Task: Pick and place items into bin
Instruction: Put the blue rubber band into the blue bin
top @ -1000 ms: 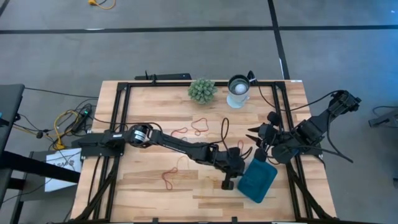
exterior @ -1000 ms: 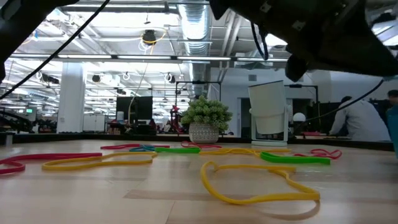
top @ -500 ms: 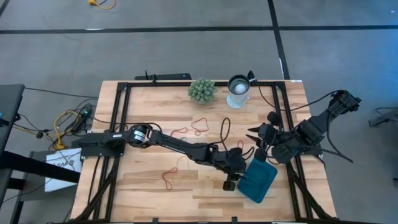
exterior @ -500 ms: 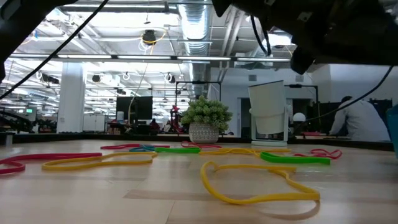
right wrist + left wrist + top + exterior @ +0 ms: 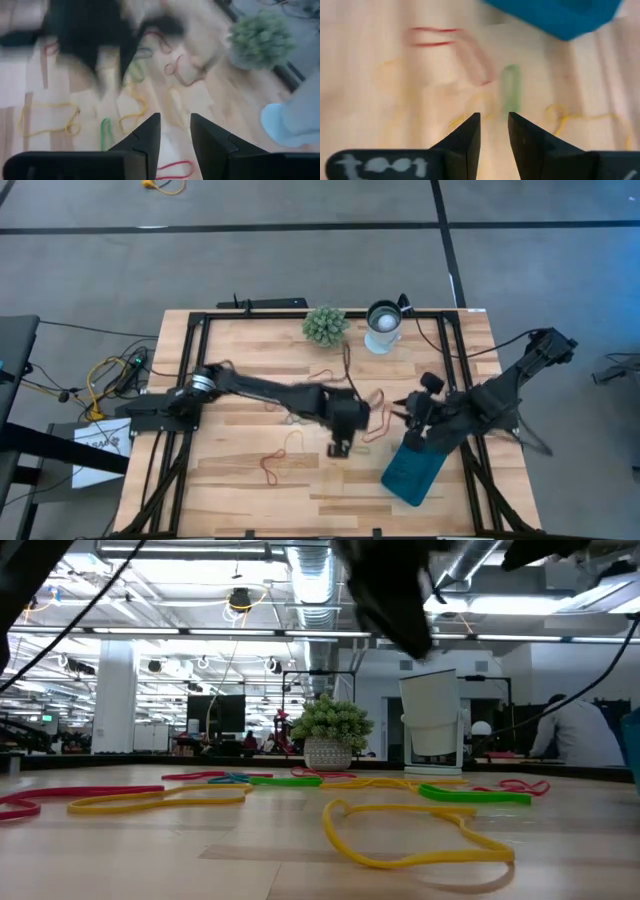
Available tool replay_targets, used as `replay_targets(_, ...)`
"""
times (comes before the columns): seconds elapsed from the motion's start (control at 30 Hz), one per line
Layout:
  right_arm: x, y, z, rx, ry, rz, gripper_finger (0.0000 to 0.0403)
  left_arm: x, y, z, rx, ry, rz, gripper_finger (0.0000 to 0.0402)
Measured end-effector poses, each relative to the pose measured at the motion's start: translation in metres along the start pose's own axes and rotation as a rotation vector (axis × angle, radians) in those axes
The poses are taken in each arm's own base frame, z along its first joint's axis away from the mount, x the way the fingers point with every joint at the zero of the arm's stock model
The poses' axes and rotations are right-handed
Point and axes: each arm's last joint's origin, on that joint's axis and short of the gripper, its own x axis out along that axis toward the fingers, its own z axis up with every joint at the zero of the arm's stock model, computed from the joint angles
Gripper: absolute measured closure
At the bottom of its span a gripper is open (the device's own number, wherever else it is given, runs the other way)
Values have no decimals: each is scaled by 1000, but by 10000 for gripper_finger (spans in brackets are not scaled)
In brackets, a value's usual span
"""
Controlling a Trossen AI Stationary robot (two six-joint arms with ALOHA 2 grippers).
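Teal bin (image 5: 412,473) sits alone on one table (image 5: 240,490); left gripper (image 5: 339,448) and right gripper (image 5: 404,413) both slightly apart, empty.

Parted left gripper (image 5: 493,131) above green band (image 5: 510,90)

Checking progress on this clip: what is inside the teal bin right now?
In the high view the bin shows only a plain teal floor, with no bands visible. The right pincer overlaps its upper edge, so that strip is hidden. Bands lie on the table.
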Motion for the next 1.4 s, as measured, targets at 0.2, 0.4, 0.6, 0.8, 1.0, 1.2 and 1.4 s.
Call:
replay_targets(0.2, 29, 34, -1, -54, 15, 19, 301, -108, 23, -15, -104, -7, 288, 313)
replay_targets(0.4, 30, 40, 16, -94, -102, 98, 301, -215, 23, -52, -189, -93, 427, 313)
replay_targets(0.6, 27, 15, 31, -43, -128, 109, 301, -280, 10, -88, -186, -227, 477, 313)
replay_targets(0.8, 47, -2, 48, -44, -133, 122, 301, -271, 6, -148, -239, -277, 552, 313)
replay_targets(1.0, 116, 2, 68, -52, -155, 291, 301, -214, 6, -218, -342, -415, 436, 313)
replay_targets(1.2, 206, 5, 61, 13, -127, 289, 301, -167, 5, -261, -437, -585, 255, 313)
replay_targets(1.4, 264, 5, 59, 40, -14, 330, 301, -145, 4, -285, -480, -592, 183, 313)
